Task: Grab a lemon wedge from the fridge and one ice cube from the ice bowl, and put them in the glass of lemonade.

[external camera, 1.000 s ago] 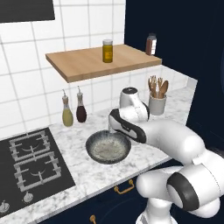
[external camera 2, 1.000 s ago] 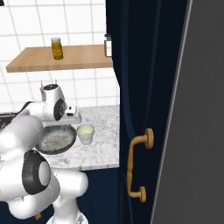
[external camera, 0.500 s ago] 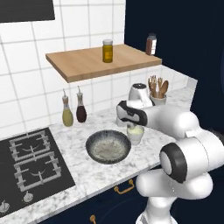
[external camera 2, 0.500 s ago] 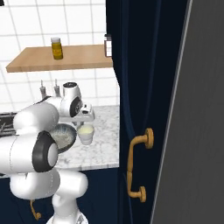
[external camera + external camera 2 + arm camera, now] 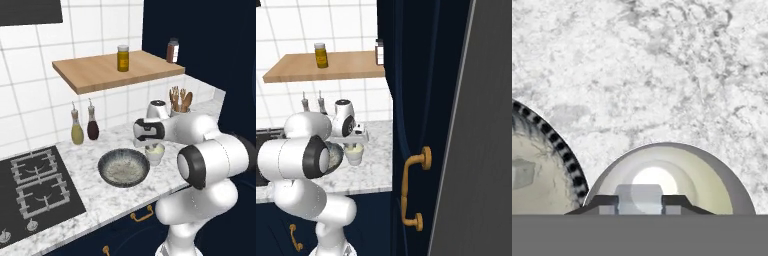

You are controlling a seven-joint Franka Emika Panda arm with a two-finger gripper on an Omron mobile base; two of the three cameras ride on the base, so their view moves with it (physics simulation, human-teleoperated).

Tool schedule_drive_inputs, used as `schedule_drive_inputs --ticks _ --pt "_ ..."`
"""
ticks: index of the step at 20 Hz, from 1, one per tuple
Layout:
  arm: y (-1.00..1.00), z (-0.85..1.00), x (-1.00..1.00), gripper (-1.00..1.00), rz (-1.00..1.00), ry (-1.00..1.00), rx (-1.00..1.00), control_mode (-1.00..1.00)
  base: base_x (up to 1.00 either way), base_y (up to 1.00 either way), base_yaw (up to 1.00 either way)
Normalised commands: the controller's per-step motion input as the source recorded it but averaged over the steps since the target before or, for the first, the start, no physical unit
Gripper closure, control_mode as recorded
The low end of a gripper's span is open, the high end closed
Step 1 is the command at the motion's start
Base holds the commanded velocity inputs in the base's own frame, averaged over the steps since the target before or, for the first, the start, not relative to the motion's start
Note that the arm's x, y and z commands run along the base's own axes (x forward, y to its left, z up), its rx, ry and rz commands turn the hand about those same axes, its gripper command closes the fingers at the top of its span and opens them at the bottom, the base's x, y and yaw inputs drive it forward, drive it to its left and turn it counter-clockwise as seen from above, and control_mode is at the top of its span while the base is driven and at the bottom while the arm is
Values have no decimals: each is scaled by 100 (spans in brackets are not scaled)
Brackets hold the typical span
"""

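My gripper (image 5: pixel 639 202) hangs just above the glass of lemonade (image 5: pixel 712 175) and is shut on a pale, see-through ice cube (image 5: pixel 639 194). The glass (image 5: pixel 155 155) is a small whitish cup with pale yellow-green liquid, standing on the marble counter right of the ice bowl (image 5: pixel 107 161). The dark speckled rim of the bowl (image 5: pixel 559 145) sits close beside the glass, and another ice cube (image 5: pixel 522 172) lies inside. From the right, the gripper (image 5: pixel 354 145) is directly over the glass (image 5: pixel 355 156). The lemon wedge and the fridge are out of view.
A holder with wooden utensils (image 5: pixel 179 102) stands behind the glass. Two bottles (image 5: pixel 84 126) stand against the tiled wall, under a wooden shelf (image 5: pixel 100 70) carrying jars. A stove (image 5: pixel 35 187) lies to the left. Navy cabinet doors with a brass handle (image 5: pixel 413 192) rise on the right.
The arm has swung to the right, from above the ice bowl to above the glass of lemonade, carrying the ice cube with it.
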Motion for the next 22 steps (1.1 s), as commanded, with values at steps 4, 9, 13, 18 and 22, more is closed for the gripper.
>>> schedule_drive_inputs --ticks 4,9,13,18,22 --pt "-4 19 0 -100 0 -3 3 -100 0 0 0" --pt "0 87 0 -100 0 -3 0 -100 0 0 0" --pt "-8 51 -79 -100 -5 -20 0 -100 0 0 0" --pt "-25 16 -84 -100 -14 -22 4 -100 0 0 0" --pt "0 -2 -29 -100 0 0 0 100 -25 0 0"
